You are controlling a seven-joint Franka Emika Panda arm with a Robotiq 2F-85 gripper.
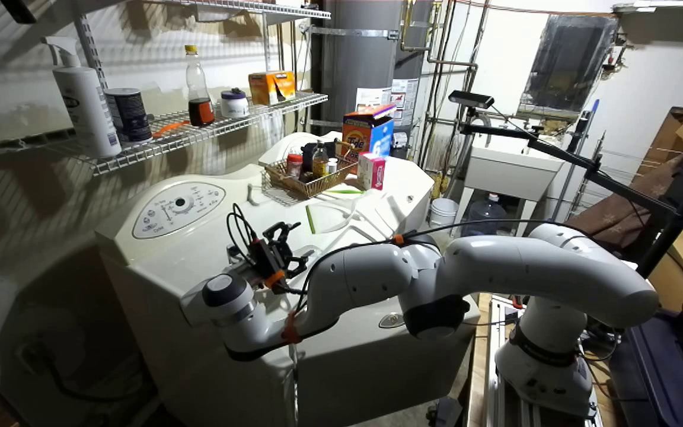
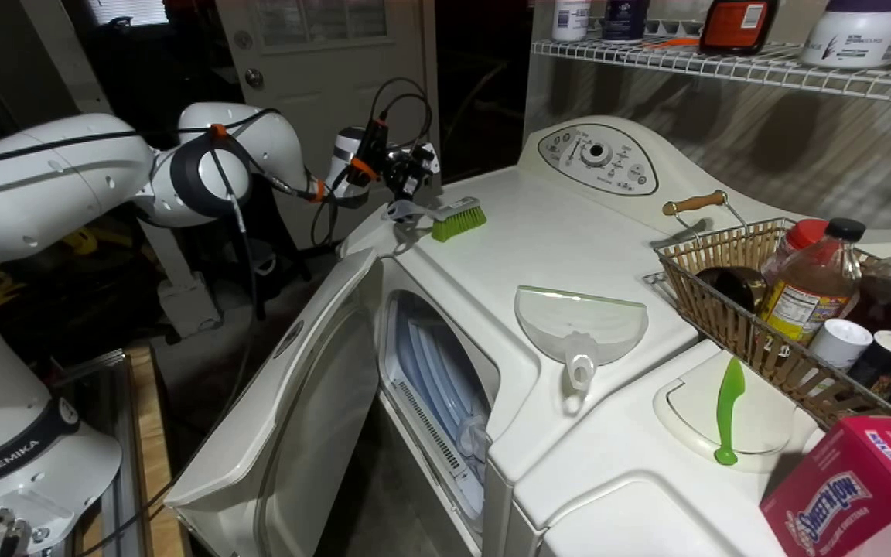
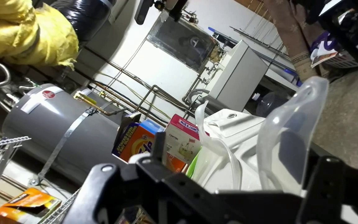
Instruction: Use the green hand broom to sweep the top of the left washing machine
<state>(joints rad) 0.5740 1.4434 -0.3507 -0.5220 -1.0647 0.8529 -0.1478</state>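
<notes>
White tabletop [image 2: 523,247], flat top of the left washing machine [image 1: 163,320], lies under the hand [image 1: 304,240]; door [image 2: 329,391] standing open below. Grey tank [image 1: 353,65] and pale sink [image 1: 516,172] well away from the hand, across the room. Green hand broom [image 2: 459,220] just beside the hand, bristles down on the tabletop, handle end at the fingers [image 3: 159,146]. These spread well apart; whether they touch the handle, cannot tell. Farther out, translucent dustpan [image 2: 561,317], then slatted basket [image 2: 755,336]: yellow-labelled bottle [image 2: 809,286], red-capped jar [image 2: 801,234], white-topped containers [image 2: 842,342]. Wire shelf [image 1: 169,144] above the hand: clear bottle [image 1: 197,92], part full, dark liquid.
</notes>
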